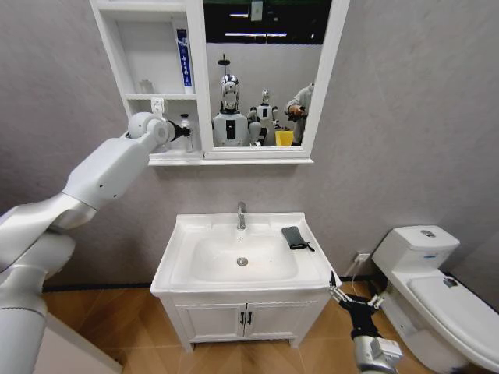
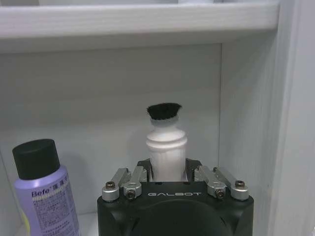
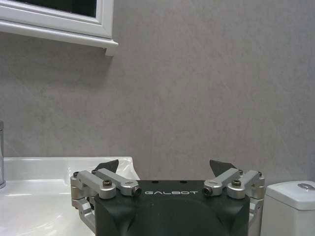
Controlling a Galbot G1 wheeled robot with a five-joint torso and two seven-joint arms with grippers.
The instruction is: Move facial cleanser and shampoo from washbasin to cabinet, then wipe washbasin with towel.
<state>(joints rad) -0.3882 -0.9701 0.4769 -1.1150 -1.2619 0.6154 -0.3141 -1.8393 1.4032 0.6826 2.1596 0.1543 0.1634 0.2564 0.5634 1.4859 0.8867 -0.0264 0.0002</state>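
White bottle [image 2: 167, 147] between left jaws, cabinet [image 2: 147, 22] shelf

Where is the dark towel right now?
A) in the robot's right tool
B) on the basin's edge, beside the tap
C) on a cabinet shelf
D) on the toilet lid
B: the towel lies on the basin rim, right of the tap.

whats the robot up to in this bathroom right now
The left gripper is up at the cabinet's bottom shelf, opening around a white bottle with a black cap, beside a purple bottle already there. The right gripper waits open, low by the front right corner of the washbasin. The towel lies untouched on the basin's right rim.
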